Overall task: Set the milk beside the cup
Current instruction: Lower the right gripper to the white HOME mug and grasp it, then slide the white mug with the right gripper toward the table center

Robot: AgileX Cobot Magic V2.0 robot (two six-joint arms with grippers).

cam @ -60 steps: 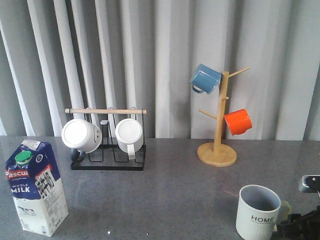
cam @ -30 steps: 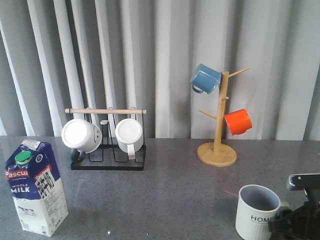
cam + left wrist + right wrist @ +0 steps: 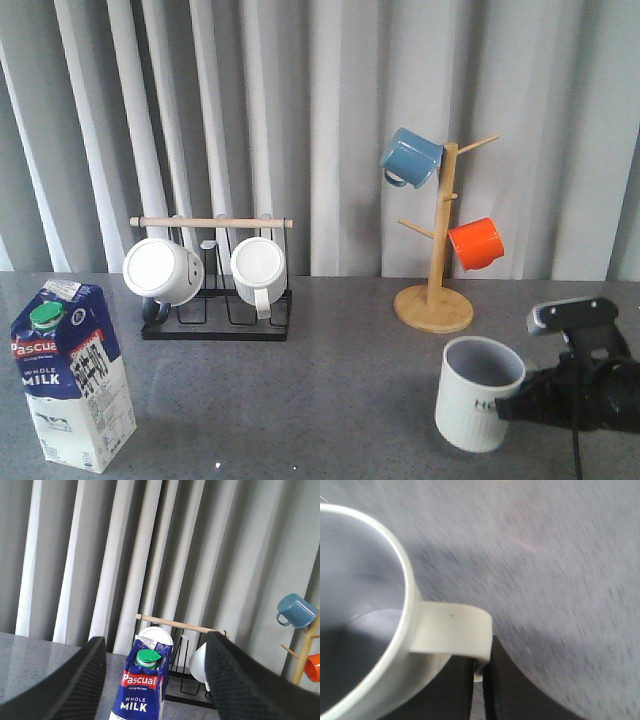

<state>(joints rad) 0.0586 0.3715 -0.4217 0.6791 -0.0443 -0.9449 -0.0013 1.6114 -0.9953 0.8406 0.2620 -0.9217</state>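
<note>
Since 0.5 s ago, the cup (image 3: 477, 393) is sitting further left and further from the front edge, tilted a little, with the right gripper (image 3: 512, 407) clamped on its handle and part of its dark lettering hidden behind the black fingers. In the right wrist view, the 2 fingers (image 3: 500, 690) are pressing together on the square-ish handle of the cup (image 3: 451, 636), with almost no gap between them. The left gripper (image 3: 157, 680) is standing part open, holding nothing, its 2 dark fingers (image 3: 75, 685) flanking the milk (image 3: 141, 687) without touching it.

The milk (image 3: 72, 374) is standing upright at the front left of the grey table (image 3: 330, 380), well apart from the cup at the right. Counting: 1 carton, 1 ribbed cup, 2 white mugs (image 3: 163, 270) lying on a black wire rack (image 3: 215, 315), and 1 blue mug (image 3: 410, 157) plus 1 orange mug (image 3: 476, 243) hanging on 1 wooden mug tree (image 3: 436, 270).
</note>
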